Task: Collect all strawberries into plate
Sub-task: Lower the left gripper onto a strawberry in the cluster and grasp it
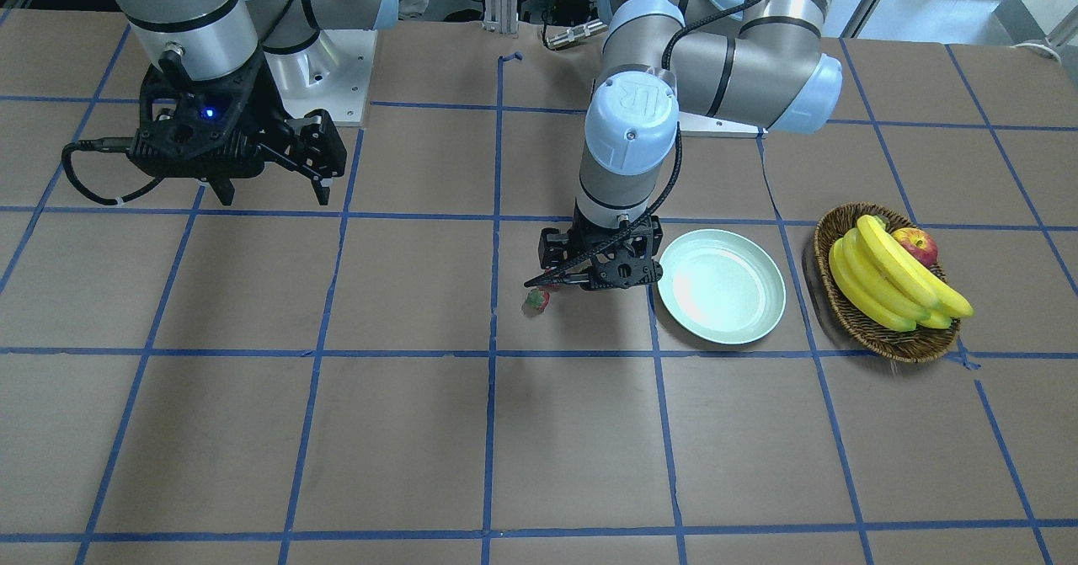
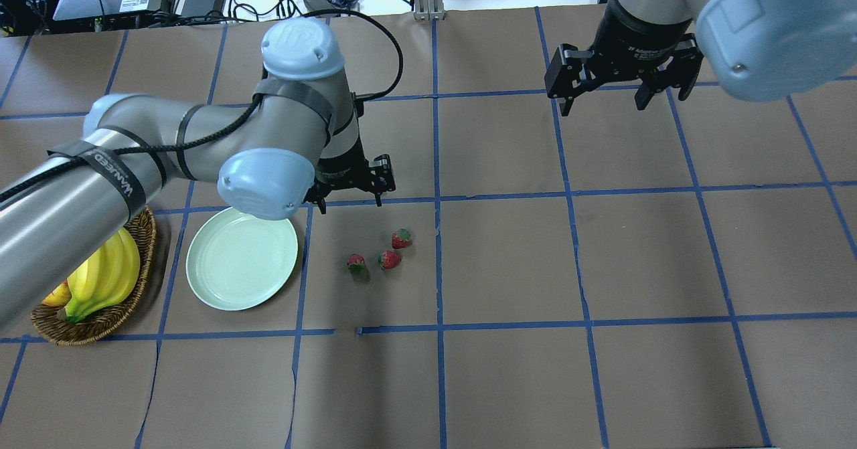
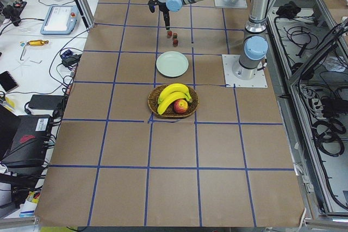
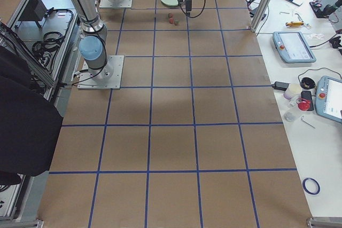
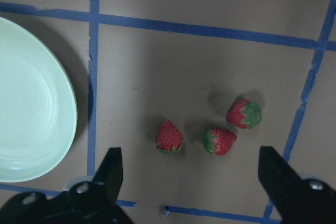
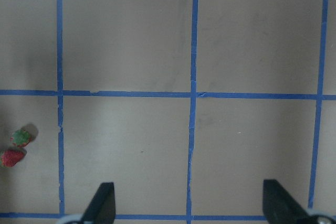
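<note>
Left of centre in the overhead view, the plate (image 2: 242, 258) rests bare on the bench (image 2: 602, 382). Just above its right rim your left gripper (image 2: 349, 201) hangs with jaws spread, holding nothing. Right of the plate lie three strawberries (image 2: 390, 259), close together, so closing on one could, I judge, knock a neighbour rolling. They're small, red and green-capped. At upper right, your right gripper (image 2: 604, 104) is likewise spread and empty

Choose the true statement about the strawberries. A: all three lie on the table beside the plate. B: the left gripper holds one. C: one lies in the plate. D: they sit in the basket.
A: the three strawberries lie on the table beside the empty plate, and the open left gripper holds nothing.
</note>
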